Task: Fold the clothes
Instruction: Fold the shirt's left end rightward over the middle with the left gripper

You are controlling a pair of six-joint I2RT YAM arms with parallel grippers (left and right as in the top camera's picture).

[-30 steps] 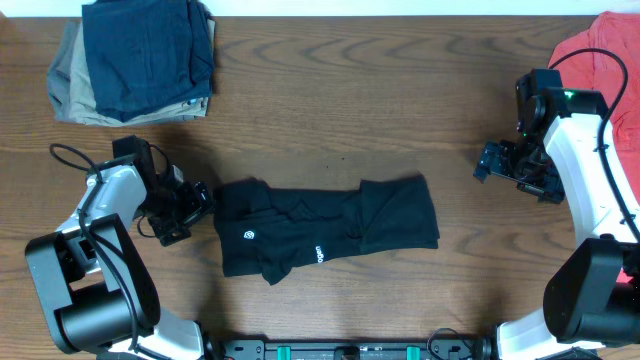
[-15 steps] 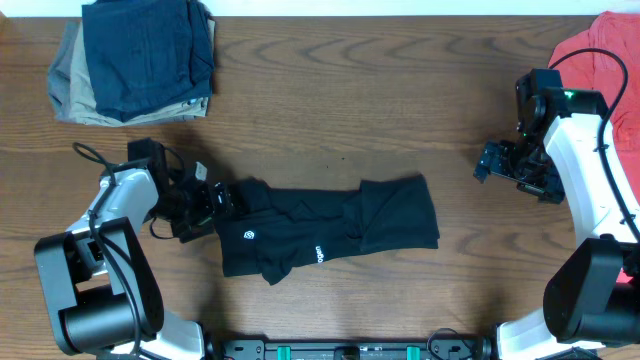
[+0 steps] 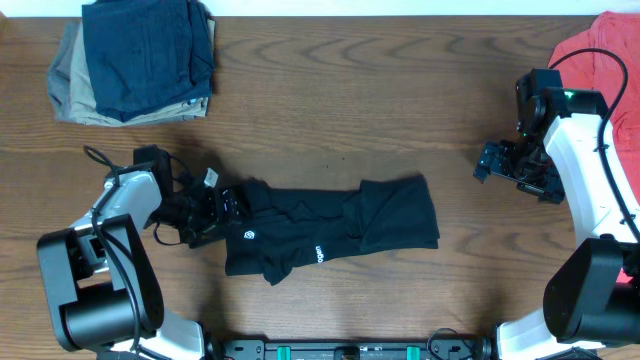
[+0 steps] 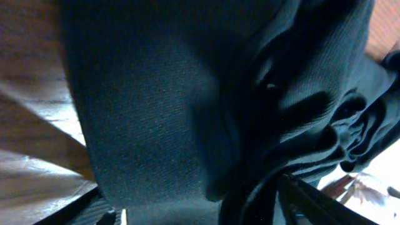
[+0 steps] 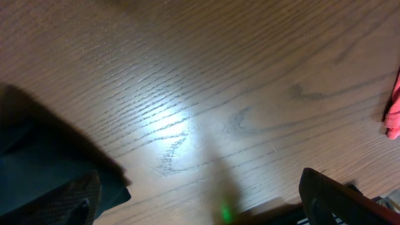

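Our left gripper (image 3: 224, 203), jaws spread, straddles the bunched edge of the black shirt (image 3: 330, 235); we should pinch every layer; right gripper (image 3: 486, 163) hangs spread.

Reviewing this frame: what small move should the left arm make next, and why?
Probably close the left claw on the black shirt. The claw stands open at the shirt's left edge, with bunched fabric between its jaws filling the wrist view, so a grip there seems ready.

Bare table (image 3: 400, 110) runs open across the middle and between the black shirt (image 3: 330, 235) and the right gripper (image 3: 487, 162), while the folded stack (image 3: 140, 60) blocks the far left corner and the coral-red shirt (image 3: 615, 45) the far right.
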